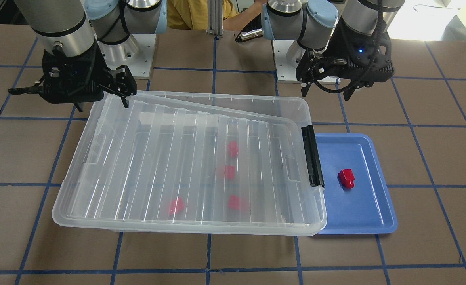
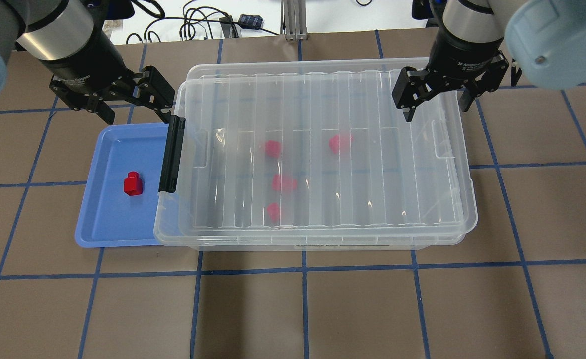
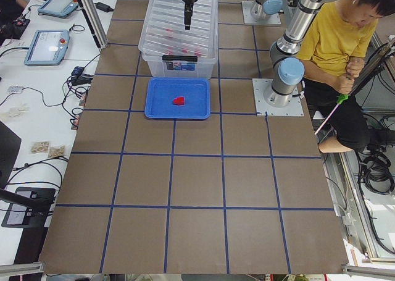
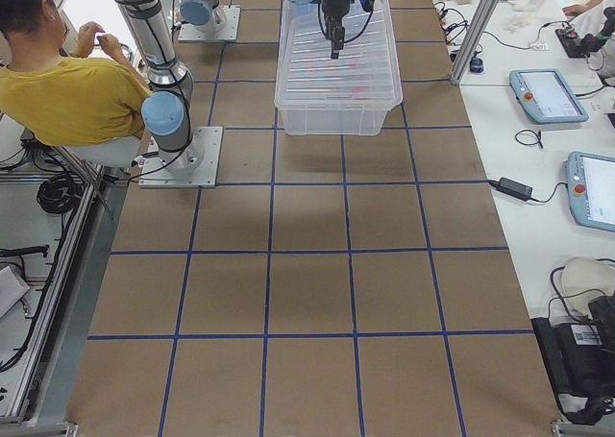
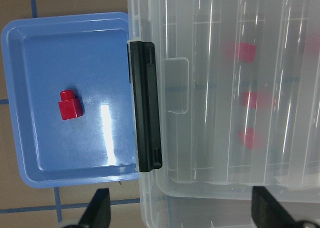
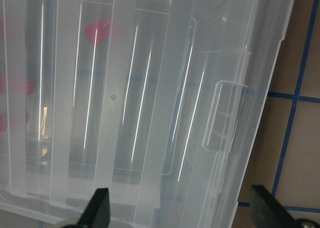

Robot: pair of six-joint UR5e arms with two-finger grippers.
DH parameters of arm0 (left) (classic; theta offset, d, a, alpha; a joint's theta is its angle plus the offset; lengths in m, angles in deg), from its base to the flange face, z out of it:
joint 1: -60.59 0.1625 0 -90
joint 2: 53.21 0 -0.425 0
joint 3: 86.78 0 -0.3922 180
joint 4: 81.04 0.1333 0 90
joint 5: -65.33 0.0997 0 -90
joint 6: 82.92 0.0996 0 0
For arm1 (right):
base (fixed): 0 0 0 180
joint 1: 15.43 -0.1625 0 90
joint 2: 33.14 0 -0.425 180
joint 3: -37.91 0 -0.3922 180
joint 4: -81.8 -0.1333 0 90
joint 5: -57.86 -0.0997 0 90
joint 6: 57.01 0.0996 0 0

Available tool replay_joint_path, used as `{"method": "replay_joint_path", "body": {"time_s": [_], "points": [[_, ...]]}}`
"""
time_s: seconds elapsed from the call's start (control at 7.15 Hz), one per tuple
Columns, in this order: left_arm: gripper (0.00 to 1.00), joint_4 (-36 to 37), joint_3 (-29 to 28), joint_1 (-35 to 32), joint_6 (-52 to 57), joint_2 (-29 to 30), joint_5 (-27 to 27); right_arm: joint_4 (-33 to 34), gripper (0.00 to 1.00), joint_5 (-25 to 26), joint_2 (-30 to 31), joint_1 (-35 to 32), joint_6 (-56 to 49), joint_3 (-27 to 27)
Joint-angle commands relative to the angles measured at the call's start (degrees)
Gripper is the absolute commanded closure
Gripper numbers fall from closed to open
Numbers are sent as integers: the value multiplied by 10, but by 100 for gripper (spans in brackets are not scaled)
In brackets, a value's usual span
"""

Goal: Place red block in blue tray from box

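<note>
Red block (image 2: 133, 184): lying in blue tray (image 2: 103, 219), just beside box (image 2: 465, 219). My left gripper (image 2: 136, 114), right gripper (image 2: 435, 109): jaws wide, empty. Risk: lid (image 2: 323, 99) sits askew; my nudge could slide box, jolt tray.

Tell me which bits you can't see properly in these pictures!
- Four small red plastic blocks inside the big clear plastic box: in the overhead view, the ribbed see-through lid blurs them, so their stubs can't be made out.
- Shallow blue plastic tray: in the right side view, it is hidden behind the box.
- Lone red block in that tray: in the left side view, it is too small to show its stub.
</note>
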Motion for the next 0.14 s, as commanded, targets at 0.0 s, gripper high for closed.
{"method": "replay_joint_path", "body": {"time_s": [0.0], "points": [[0, 0, 0, 0, 0, 0, 0, 0, 0, -1, 0, 0, 0, 1]]}}
